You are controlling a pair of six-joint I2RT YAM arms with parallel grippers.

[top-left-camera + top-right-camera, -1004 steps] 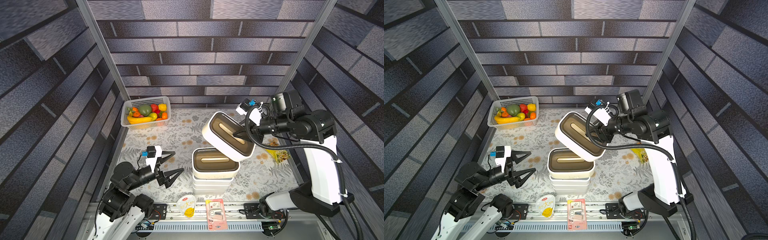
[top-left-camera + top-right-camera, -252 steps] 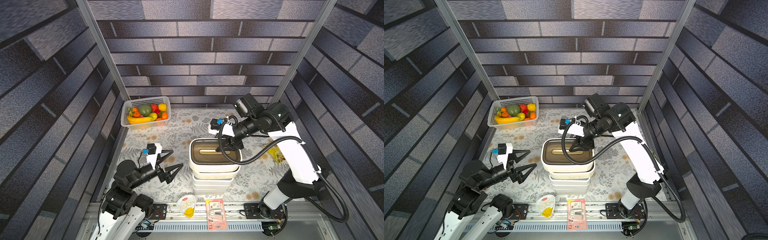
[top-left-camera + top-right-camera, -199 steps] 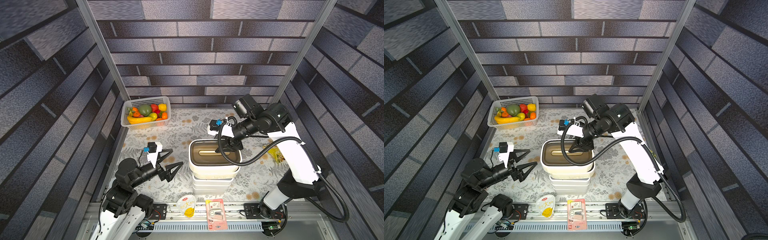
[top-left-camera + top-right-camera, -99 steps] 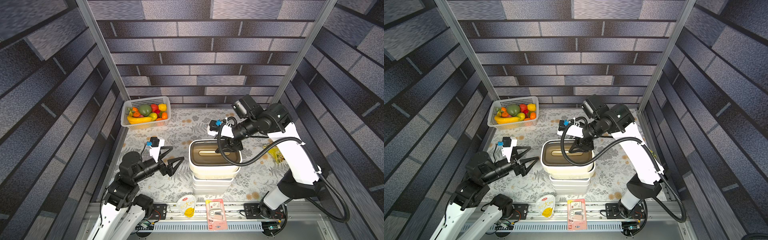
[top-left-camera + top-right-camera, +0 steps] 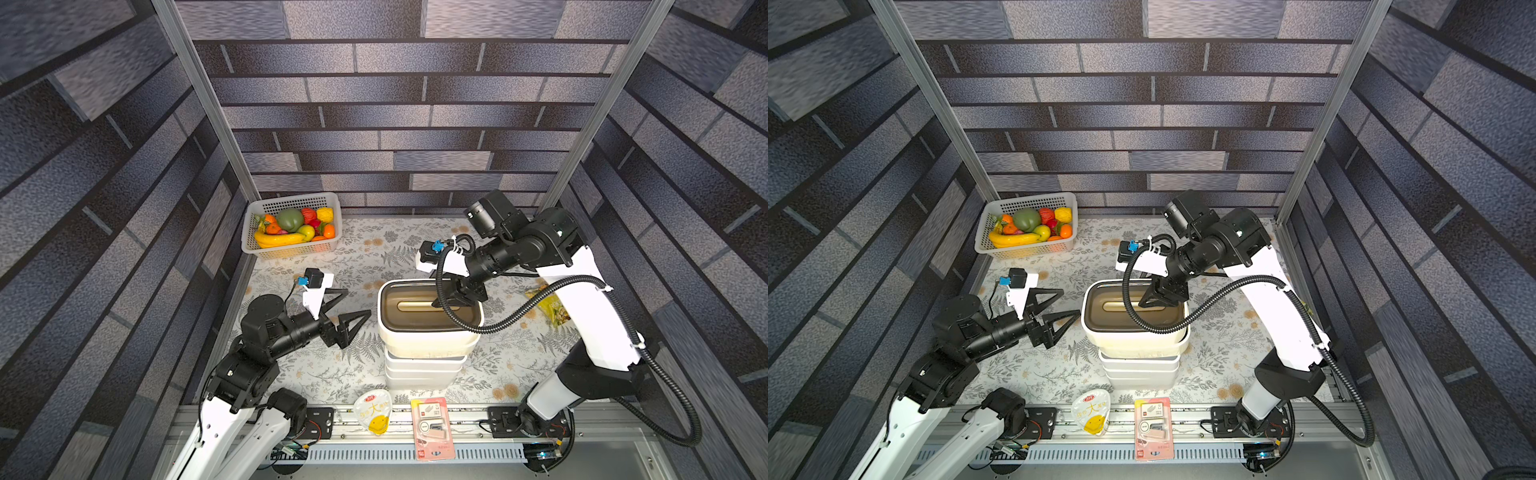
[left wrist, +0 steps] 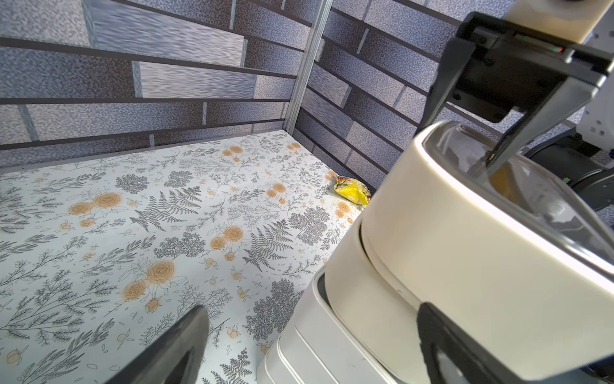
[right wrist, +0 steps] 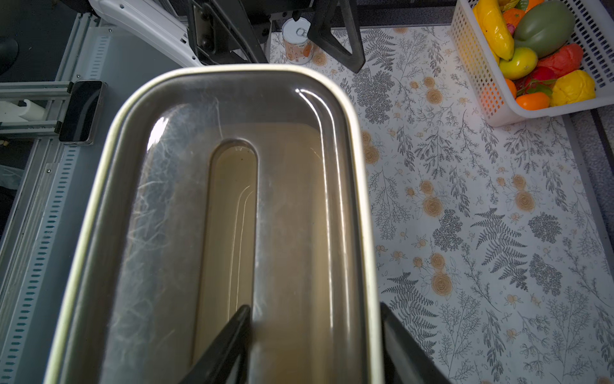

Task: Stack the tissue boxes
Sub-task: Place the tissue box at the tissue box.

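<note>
The right tool [image 7: 315, 306] straddled one long side of the top tissue box [image 5: 428, 334]. One finger [image 7: 229, 339] reached down into the lid's oval slot [image 7: 232, 212], and the other ran outside the wall. I could not tell whether it was clamping that side or had let go (in the wrist view both fingers lay very close to the plastic). In both top views its arm came in from about 2 o'clock.

The cream box, with its dark see-through lid, rested on another cream box, with pale grey-white boxes below that. The stack stood on the floral bench [image 5: 374, 257], a little toward 6 o'clock from the middle.

The left tool [image 5: 358, 303] hung at 9 o'clock of the stack, just beside it. It was spread wide and held nothing, with its fingers pointing at the boxes.

Farther out, a yellow snack packet [image 5: 550, 305] lay at 3 o'clock near the side wall. The fruit basket [image 5: 291, 251] sat in the 11 o'clock corner. At 6 o'clock, on the front rail, lay a sealed cup [image 5: 374, 413] and a red card pack [image 5: 432, 428]. The right wrist view also showed a small can [image 7: 297, 40] on the bench by the left arm.
</note>
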